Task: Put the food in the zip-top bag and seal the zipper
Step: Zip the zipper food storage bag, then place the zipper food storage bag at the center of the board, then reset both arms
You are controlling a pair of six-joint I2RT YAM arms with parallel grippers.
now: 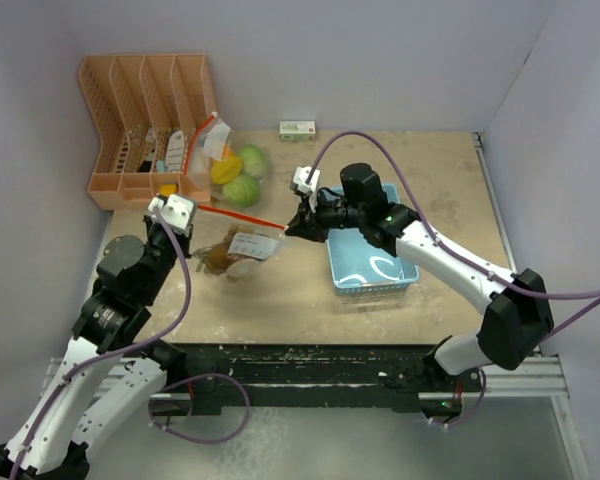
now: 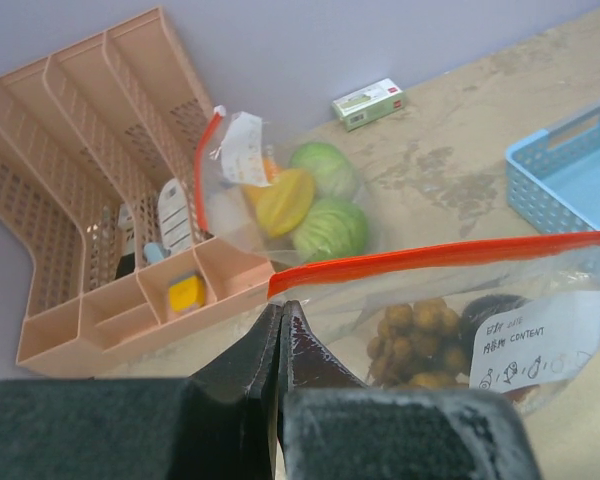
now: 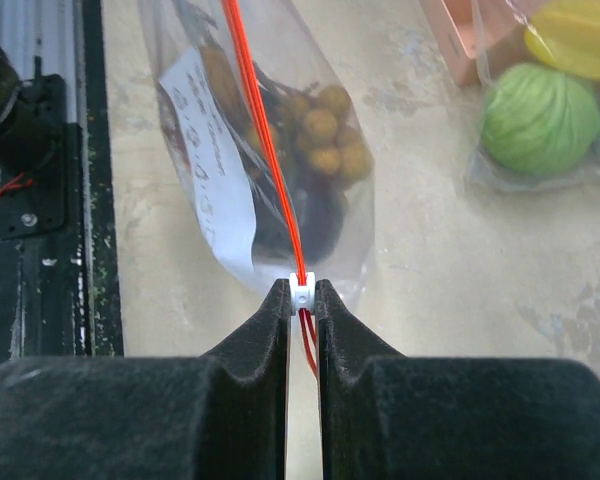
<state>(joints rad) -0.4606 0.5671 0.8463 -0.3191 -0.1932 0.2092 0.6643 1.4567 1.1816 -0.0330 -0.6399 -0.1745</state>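
Observation:
A clear zip-top bag (image 1: 242, 252) with a red zipper strip (image 1: 242, 216) hangs stretched between my two grippers. Inside it are a bunch of small brown balls (image 2: 412, 340) and a dark brown lump (image 2: 485, 312); a white label (image 2: 535, 343) is on its side. My left gripper (image 2: 280, 310) is shut on the bag's left corner, just under the red strip (image 2: 430, 258). My right gripper (image 3: 301, 292) is shut on the white zipper slider (image 3: 301, 289) at the other end of the strip (image 3: 265, 140). The balls (image 3: 325, 130) also show in the right wrist view.
A second clear bag (image 1: 237, 170) with green and yellow toy fruits lies behind, by a peach slotted organizer (image 1: 145, 125). A light blue tray (image 1: 372, 265) sits under my right arm. A small green-white box (image 1: 297, 130) rests by the back wall.

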